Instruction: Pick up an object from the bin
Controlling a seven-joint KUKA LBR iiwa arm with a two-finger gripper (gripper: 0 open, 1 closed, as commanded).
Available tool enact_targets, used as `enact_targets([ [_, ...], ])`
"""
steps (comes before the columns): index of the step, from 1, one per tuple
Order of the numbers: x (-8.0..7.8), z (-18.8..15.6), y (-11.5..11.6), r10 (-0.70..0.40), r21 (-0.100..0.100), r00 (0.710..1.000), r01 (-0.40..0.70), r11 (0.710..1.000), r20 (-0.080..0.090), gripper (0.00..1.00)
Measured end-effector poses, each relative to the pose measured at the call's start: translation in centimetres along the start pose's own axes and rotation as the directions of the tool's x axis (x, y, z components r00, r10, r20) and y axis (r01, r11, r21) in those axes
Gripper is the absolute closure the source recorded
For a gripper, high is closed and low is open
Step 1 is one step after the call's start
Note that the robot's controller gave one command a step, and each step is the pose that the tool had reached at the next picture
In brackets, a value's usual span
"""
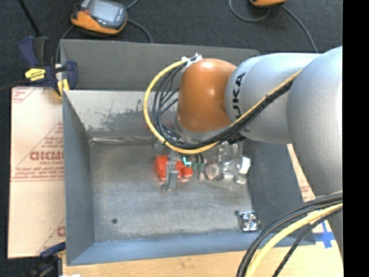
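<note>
My gripper point(171, 179) is low over the middle of the scuffed grey metal bin point(115, 206), right at a blocky red-orange object point(161, 167). I cannot tell whether it is open or clamped. Just beside that lies a clear glossy plastic piece point(232, 161). A small speckled square point(248, 221) sits well apart.

Bin point(104, 212): grey metal, floor paler with whitish scuffs, back wall streaked darker.
Arm point(300, 97): silver-grey, black lettering.
Wrist cover point(202, 94): glossy orange-brown.
Cables point(148, 101): yellow and black.
Blocky object point(161, 167) mid-bin: red-orange.
Small piece point(187, 163) just beside it: teal-green.
Rounded object point(211, 172): pinkish-tan.
Clear plastic item point(229, 157): transparent, colourless.
Small tab point(245, 165): white.
Square tile point(248, 221) near front right corner: black-and-white speckled pattern.
</note>
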State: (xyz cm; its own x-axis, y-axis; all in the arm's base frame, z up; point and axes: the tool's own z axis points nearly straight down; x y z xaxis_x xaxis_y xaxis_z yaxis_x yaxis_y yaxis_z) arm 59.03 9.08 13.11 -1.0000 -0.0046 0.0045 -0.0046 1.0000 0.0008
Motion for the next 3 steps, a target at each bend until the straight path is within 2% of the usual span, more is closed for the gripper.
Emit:
enact_targets([
  [1, -4.4, 6.2, -5.0, -0.292, 0.003, 0.956, 0.292, 0.956, 0.007, 0.0],
  [2, -4.5, 5.9, -4.8, -0.29, 0.002, 0.957, 0.29, 0.957, 0.012, 1.0],
  [3, -3.1, -8.4, -2.9, -0.308, 0.006, 0.951, 0.308, 0.951, 0.017, 1.0],
])
